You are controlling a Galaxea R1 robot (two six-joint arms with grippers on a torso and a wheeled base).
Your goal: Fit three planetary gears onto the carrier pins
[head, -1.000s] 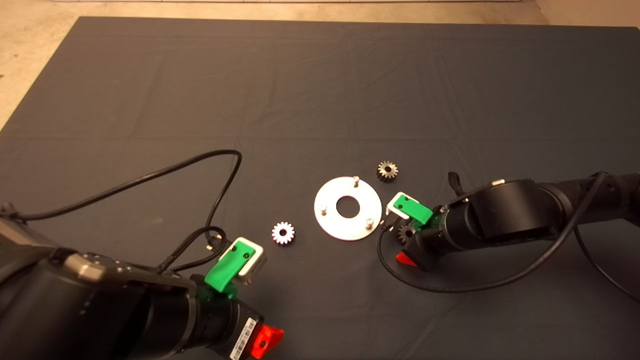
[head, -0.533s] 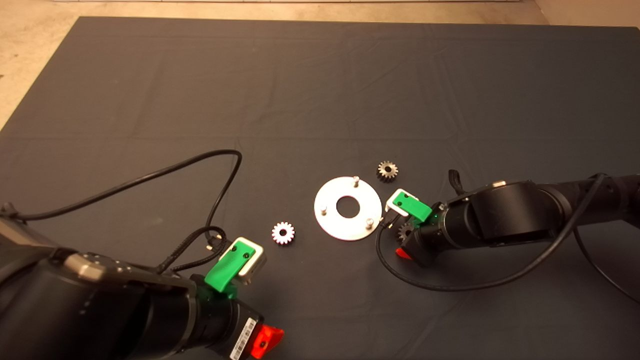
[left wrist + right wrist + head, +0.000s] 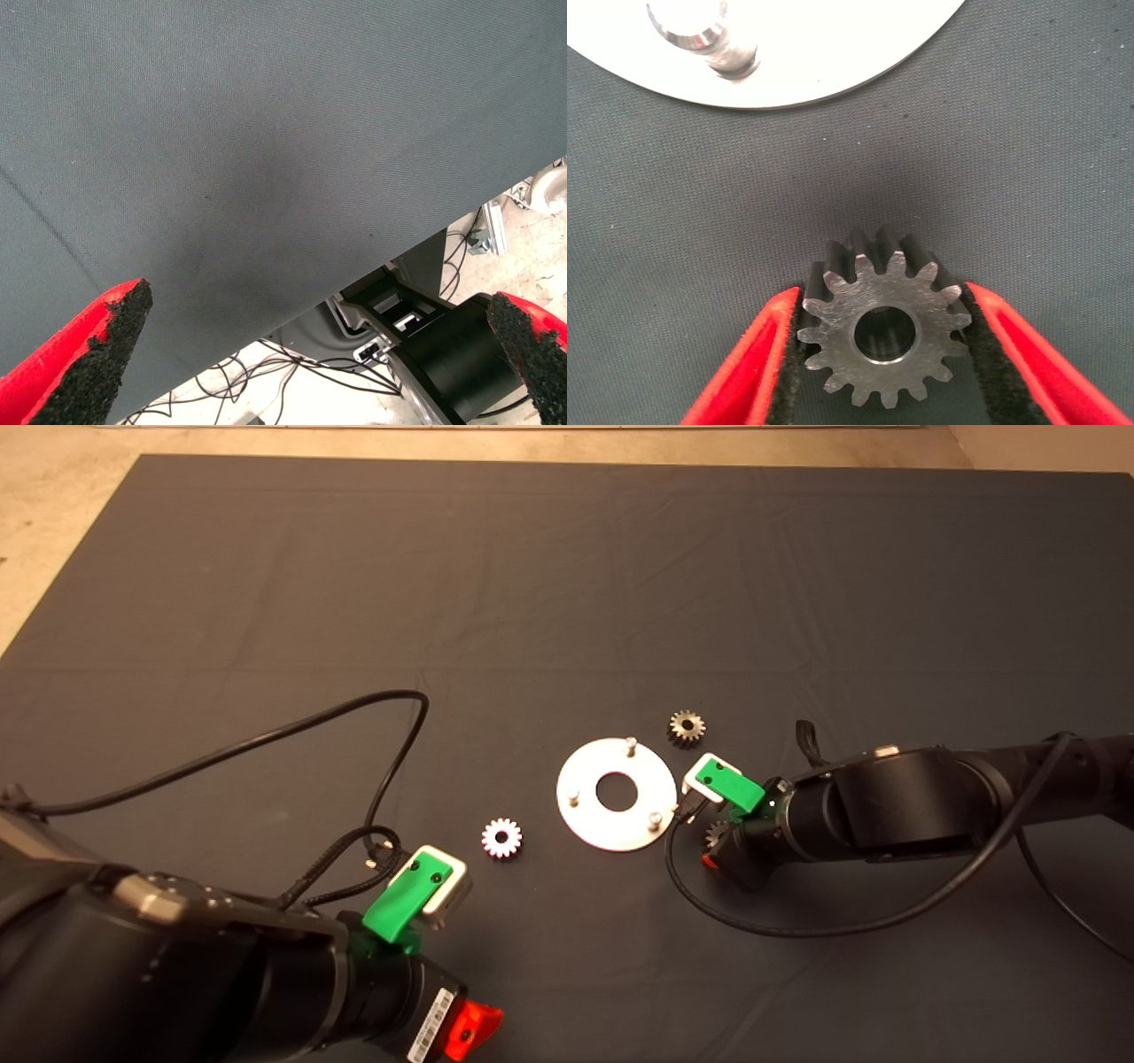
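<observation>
A gear (image 3: 880,335) sits clamped between the right gripper's (image 3: 879,354) pads, just beside the plate (image 3: 797,53). Left gripper (image 3: 310,354) waits, spread wide.

In the head view, the gear (image 3: 716,834) at the right tool (image 3: 719,849) is mostly hidden; the plate (image 3: 833,53) is in full view.

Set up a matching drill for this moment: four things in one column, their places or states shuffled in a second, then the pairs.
1. light gear
2. dark gear
3. carrier plate
4. left gripper

a. open over bare mat
b. alone on the mat, left of the plate
c. between the right gripper's pads
d. three bare pins

Pairs: 1-b, 2-c, 3-d, 4-a
</observation>
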